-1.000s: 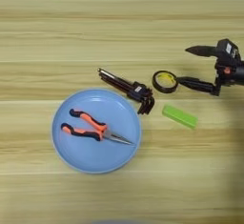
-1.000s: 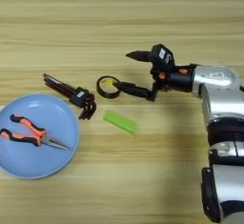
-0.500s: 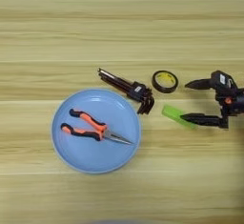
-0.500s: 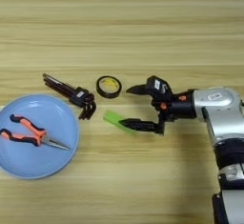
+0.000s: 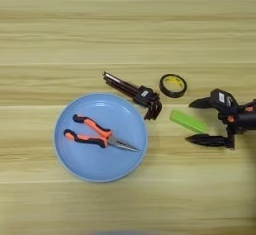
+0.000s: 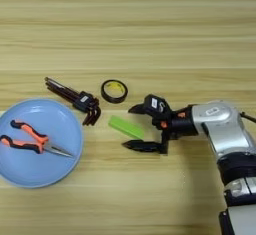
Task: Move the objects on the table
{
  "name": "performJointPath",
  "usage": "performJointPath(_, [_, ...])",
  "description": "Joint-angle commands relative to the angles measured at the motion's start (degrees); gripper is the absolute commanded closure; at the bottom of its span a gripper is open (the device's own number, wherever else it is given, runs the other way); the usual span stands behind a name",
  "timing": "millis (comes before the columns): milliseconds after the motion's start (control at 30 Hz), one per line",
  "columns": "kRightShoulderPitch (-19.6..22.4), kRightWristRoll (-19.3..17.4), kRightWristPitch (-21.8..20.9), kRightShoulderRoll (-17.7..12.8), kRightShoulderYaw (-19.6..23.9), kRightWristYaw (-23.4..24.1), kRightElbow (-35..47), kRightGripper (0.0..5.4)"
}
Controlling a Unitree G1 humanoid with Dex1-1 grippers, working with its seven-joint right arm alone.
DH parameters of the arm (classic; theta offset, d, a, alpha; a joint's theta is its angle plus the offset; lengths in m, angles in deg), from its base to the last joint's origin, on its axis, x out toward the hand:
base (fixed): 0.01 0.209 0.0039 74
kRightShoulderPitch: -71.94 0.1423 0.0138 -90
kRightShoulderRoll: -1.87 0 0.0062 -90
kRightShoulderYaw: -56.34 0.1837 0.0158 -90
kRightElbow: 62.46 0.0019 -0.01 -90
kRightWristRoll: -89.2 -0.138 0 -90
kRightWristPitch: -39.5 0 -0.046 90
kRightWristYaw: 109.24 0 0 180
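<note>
A flat green bar (image 5: 188, 122) lies on the wooden table (image 5: 125, 39), right of centre. My right gripper (image 6: 135, 127) is open around the bar's right end, one black finger behind it and one in front. The black tape ring with a yellow core (image 6: 114, 90) lies just behind the bar. A black hex-key bundle (image 5: 135, 94) rests left of the ring, touching the plate's rim. Orange-and-black-handled needle-nose pliers (image 5: 95, 135) lie inside the blue plate (image 5: 82, 166).
The silver forearm (image 6: 220, 129) comes in from the right edge and runs down the right side of the right eye view. The blue plate takes up the left front part of the table.
The gripper has come down from beside the tape ring toward the near side and slid left, so its open fingers now straddle the green bar's right end. The objects have not moved.
</note>
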Motion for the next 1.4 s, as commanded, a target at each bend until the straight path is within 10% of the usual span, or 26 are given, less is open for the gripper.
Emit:
performJointPath(33, [4.7,1.1,-1.9,-1.6,0.0,3.1,-0.2,0.02])
performJointPath(1100, [7.4,0.1,-5.2,-0.1,-0.6,0.4,-8.5,3.87])
performJointPath(1400, [8.0,-1.6,-5.7,0.1,0.7,-0.7,-8.5,4.01])
